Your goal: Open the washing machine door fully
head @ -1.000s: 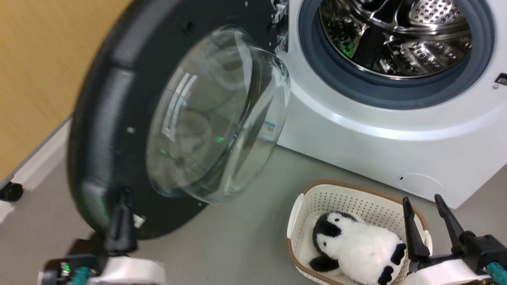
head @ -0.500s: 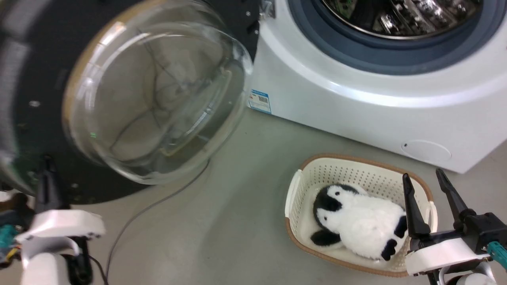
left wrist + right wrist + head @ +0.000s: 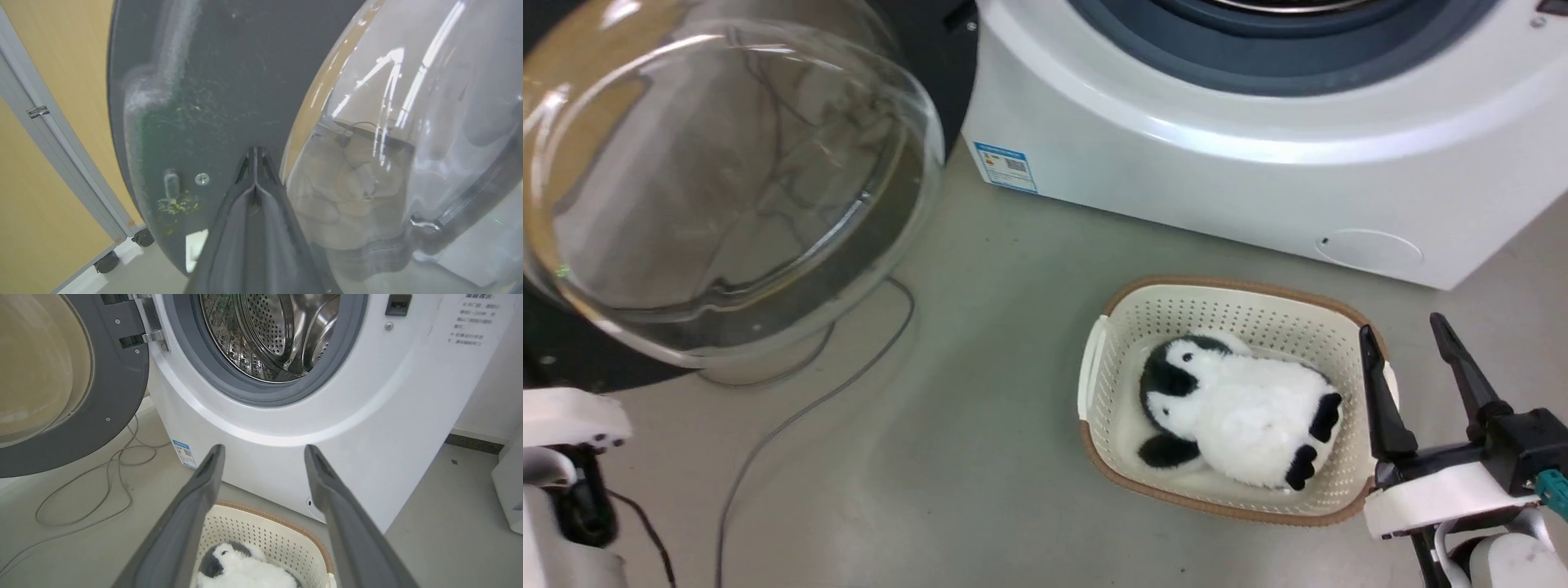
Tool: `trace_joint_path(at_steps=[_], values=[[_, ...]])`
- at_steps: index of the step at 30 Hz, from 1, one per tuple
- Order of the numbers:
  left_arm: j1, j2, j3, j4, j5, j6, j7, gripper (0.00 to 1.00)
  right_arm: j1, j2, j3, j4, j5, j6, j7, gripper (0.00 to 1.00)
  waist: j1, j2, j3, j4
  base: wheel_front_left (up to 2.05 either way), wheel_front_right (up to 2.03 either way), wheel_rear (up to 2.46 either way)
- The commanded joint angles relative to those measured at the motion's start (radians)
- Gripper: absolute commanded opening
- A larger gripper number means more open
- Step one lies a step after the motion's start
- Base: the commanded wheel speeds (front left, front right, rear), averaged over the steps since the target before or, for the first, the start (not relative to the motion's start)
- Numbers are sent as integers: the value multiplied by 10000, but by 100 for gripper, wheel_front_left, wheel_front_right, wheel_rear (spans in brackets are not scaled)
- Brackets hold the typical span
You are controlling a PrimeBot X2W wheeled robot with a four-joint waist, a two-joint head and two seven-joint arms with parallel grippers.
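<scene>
The task looks to be at its last stretch: the washing machine door (image 3: 118, 379) stands swung well out to the left of the washing machine (image 3: 1217, 163), its inner face and clear glass bowl (image 3: 400, 143) turned toward the room, and the steel drum (image 3: 278, 330) lies wholly uncovered. The left gripper (image 3: 254, 153) has its two fingers pressed together into one dark wedge, holding nothing, with the tips seemingly against the door's black inner face just beside the bowl's edge; whether they truly touch cannot be told. That arm reaches forward and low at the robot's left. The next move probably calls for a gentle push outward until the hinge stops, steering clear of the glass. The right gripper (image 3: 1401, 325) hangs idle, fingers spread apart and empty, above the near corner of a perforated basket (image 3: 1225, 284) holding a plush penguin (image 3: 1241, 416).
</scene>
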Motion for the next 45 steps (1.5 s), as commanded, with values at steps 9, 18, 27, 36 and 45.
trace_joint_path(at_steps=[9, 18, 27, 36, 45], values=[[-616, 605, 765, 1131, 58, -55, -42, 0, -157, -33, -28, -44, -121, 8, -44, 100, -1, 0, 70, -383, 0, 0, 0], [-590, 638, 933, 1448, 352, -161, -42, 0, -93, 106, -53, 108, -106, 8, -44, 100, -1, 0, -442, -522, 0, 0, 0], [430, 312, 997, 477, 663, -332, -42, 0, 472, 293, -164, 188, 118, 8, -44, 100, -1, 0, -1774, -762, 0, 0, 0], [1733, -300, 477, -973, 982, -692, -42, 0, 1181, 341, -302, 214, 427, 8, -44, 100, -1, 0, -2941, -1038, 0, 0, 0], [2728, -953, -853, -2008, 935, -1014, -42, 0, 1606, 344, -309, 143, 747, 8, -44, 100, -1, 0, -3571, -1438, 0, 0, 0]])
